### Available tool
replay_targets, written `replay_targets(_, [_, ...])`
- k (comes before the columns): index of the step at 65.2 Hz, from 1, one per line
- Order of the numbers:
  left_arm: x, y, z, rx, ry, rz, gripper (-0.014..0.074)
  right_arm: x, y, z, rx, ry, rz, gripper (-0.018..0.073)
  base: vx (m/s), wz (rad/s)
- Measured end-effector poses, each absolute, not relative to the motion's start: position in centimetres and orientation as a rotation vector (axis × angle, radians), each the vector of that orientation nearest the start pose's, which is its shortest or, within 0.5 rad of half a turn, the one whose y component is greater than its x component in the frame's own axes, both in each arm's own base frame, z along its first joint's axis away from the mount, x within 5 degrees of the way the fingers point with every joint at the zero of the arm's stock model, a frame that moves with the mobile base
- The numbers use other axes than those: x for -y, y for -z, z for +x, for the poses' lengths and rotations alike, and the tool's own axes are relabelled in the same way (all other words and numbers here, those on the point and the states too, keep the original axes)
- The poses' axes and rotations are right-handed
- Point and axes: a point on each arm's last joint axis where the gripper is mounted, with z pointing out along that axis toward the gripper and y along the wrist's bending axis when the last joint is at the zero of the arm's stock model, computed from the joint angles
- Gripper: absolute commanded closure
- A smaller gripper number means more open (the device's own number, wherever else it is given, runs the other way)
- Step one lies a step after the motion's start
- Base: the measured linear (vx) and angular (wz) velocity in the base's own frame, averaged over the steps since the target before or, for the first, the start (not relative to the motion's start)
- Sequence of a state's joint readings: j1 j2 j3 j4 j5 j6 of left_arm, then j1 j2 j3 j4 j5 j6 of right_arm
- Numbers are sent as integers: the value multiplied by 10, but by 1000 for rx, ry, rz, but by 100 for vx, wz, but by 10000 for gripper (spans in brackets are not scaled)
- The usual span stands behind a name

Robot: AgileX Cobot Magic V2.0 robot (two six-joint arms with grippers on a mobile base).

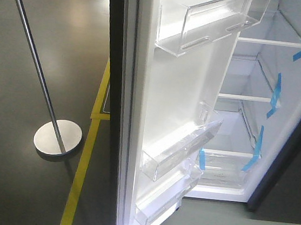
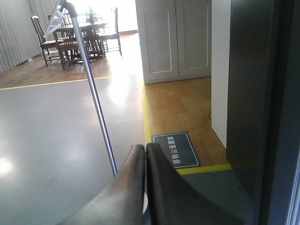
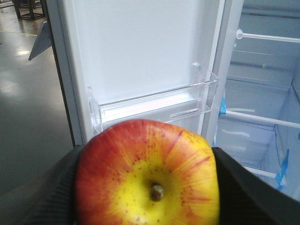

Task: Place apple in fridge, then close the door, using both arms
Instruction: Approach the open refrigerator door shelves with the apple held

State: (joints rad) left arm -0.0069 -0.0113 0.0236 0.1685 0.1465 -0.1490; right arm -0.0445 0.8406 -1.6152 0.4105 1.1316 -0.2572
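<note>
- One exterior front-facing view: the door (image 1: 180, 94) stands wide open at 9 o'clock of the fridge (image 1: 228, 194). Its white liner and clear bins (image 1: 178, 156) face the camera. The white shelves (image 1: 244, 97) carry blue tape strips (image 1: 274, 97). Neither arm nor the apple appears here. A metal stand (image 1: 55, 137) rests on the floor at 8 o'clock, apart from the door.
- Left wrist-mounted view: the left gripper (image 2: 146, 152) has its jaws pressed together and holds nothing. It sits near the door's dark outer face at 3 o'clock. This position probably readies it to push the door shut once the fruit is inside.
- Right wrist-mounted view: the right gripper (image 3: 147, 187) pinches the apple (image 3: 147, 164), with its pads (image 3: 248, 192) at 9 and 3 o'clock of the fruit.
  - The apple fills the lower centre, outside the fridge, in front of a door bin. The shelves lie at 3 o'clock.
  - The stem dip faces the camera, so the stem axis runs along the gripper's line of sight.
  - The fruit is near round, with no marked long axis.
  - The side grip likely leaves the far face free for setting down on a shelf.
</note>
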Motion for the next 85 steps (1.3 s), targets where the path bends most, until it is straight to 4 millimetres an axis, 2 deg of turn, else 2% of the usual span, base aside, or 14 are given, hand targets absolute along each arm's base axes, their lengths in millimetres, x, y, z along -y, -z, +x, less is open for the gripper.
replay_targets(85, [-2, -193, 56, -1640, -28, 1, 602, -30, -544, 71, -1774, -249, -288, 426, 5, -2])
